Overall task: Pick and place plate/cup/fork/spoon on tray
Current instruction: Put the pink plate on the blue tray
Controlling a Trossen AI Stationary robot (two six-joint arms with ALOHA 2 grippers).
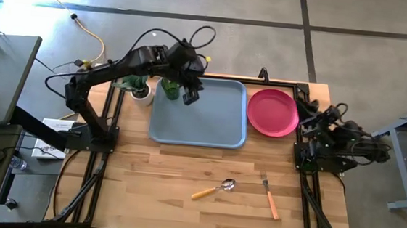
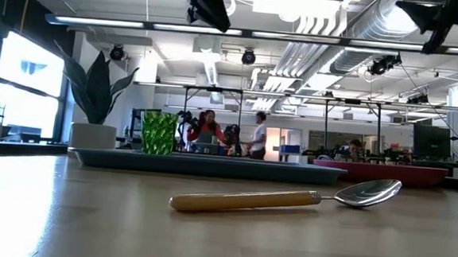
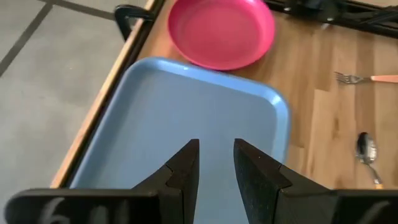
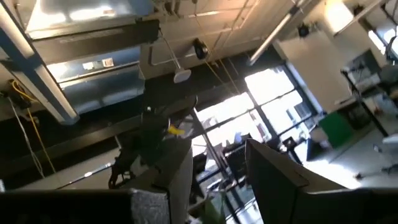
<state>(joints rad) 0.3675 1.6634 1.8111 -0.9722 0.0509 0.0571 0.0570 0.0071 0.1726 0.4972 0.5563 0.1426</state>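
Blue-grey plastic, the tray (image 1: 197, 124) lies at the table's (image 1: 154, 186) far side. The green cup (image 1: 169, 89) stands in the tray's far left corner; the pink plate (image 1: 273, 112) sits on the table just beside the tray's right rim. The spoon (image 1: 213, 190) and fork (image 1: 270, 196) lie well apart from the tray, toward the table's near edge. Above the tray beside the cup, the left tool (image 1: 190, 95) hangs empty, fingers (image 3: 186, 171) parted. The right tool (image 4: 214, 174), beyond the plate, points upward, parted, gripping nothing.

Green cup (image 1: 170, 89) stands upright on the blue-grey tray (image 1: 209, 129); pink plate (image 1: 273, 112), spoon (image 1: 214, 189), fork (image 1: 270, 195) lie on the table.
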